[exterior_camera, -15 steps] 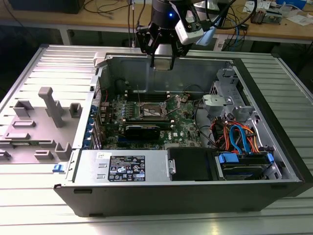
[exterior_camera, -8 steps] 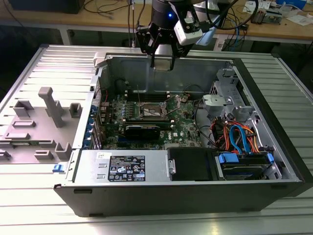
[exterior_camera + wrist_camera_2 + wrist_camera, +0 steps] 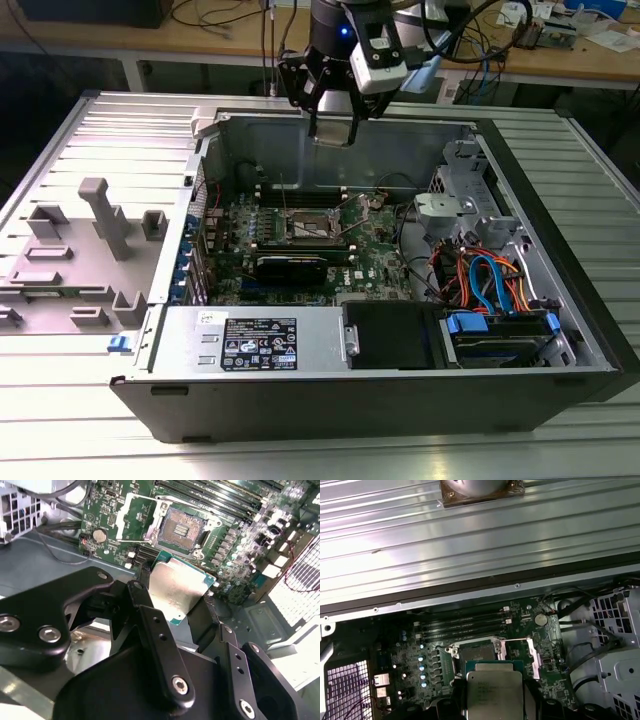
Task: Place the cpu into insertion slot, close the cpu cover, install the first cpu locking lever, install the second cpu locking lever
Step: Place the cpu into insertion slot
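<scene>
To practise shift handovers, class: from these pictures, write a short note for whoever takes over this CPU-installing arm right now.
The gripper is shut on the cpu, held in the air above the motherboard.
The insertion slot is empty, with the cpu cover swung open beside it.
Done: the cpu is in the grip.
Left: the remaining steps; the cpu is not yet seated and the cover is not closed.

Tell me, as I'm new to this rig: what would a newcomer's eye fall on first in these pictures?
The black claw hangs above the open computer case, shut on the silvery cpu. On the green motherboard inside, the insertion slot lies bare, its cpu cover flipped open beside it.
</scene>
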{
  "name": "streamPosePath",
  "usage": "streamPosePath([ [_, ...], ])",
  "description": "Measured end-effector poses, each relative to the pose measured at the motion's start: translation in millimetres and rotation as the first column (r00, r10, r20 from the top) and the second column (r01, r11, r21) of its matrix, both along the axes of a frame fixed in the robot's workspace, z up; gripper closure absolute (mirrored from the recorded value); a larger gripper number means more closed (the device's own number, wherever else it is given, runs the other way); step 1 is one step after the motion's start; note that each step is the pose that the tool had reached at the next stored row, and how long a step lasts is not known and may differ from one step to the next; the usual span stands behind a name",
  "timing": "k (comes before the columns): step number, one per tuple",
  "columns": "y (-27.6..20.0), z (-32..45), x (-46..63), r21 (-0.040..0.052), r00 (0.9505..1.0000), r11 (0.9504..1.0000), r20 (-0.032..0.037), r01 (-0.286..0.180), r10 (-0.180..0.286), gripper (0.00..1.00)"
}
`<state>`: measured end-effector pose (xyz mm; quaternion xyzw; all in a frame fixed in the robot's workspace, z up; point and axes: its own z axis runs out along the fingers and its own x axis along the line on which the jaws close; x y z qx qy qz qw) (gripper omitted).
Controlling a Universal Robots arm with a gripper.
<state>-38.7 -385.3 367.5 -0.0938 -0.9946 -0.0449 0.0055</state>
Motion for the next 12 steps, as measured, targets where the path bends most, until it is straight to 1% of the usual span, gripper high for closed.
streamPosePath([
  [2, -0.1, -0.1, 0.0, 0.0002, 0.9999, 0.9999, 0.0000, 0.010, -0.010, 0.46],
  [12, -0.1, -0.1, 0.0, 0.0001, 0.9999, 0.9999, 0.0000, 0.011, -0.011, 0.46],
])
